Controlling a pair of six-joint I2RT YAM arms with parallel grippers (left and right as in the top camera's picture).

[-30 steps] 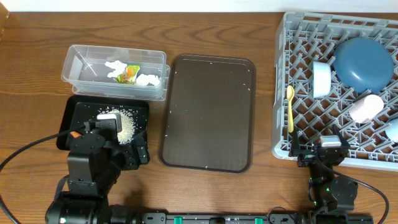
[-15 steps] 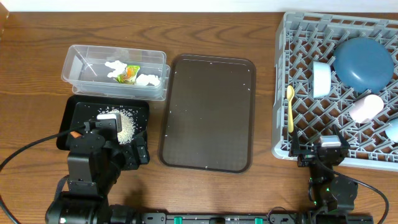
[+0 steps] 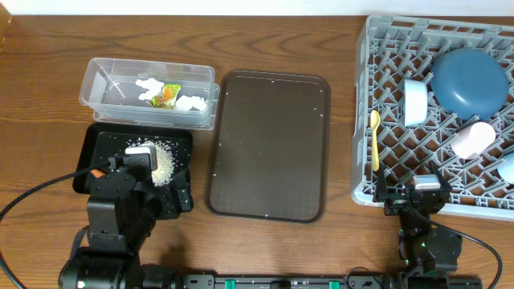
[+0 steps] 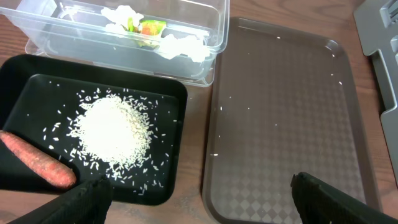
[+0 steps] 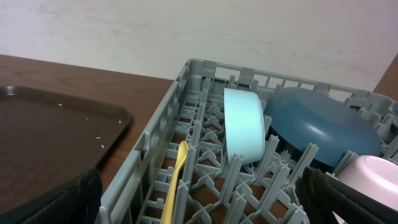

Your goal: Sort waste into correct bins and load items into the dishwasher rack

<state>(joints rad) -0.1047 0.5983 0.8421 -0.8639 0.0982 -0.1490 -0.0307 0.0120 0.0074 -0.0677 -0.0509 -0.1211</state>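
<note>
The clear tub (image 3: 100, 84) holds white tissue bits (image 4: 183, 46) and the wrapper (image 4: 149, 28). The black tray (image 3: 100, 144) holds a pile of rice (image 4: 115, 127) and the carrot stick (image 4: 34, 165). The grey rack (image 3: 363, 80) holds the dark blue bowl (image 3: 468, 80), the bowl (image 3: 415, 102) on edge, the pink cup (image 3: 472, 139), the light blue cup (image 3: 507, 166) and the yellow spoon (image 3: 374, 140). My left gripper (image 4: 199, 205) is open and empty over the black tray's near right corner. My right gripper (image 5: 199, 205) is open and empty at the rack's near left corner.
The dark brown serving tray (image 3: 269, 144) lies between the bins and the rack, with a few rice grains on it. A black cable (image 3: 32, 197) loops at the front left. The rack's pegs and wall (image 5: 155, 137) stand right before the right gripper.
</note>
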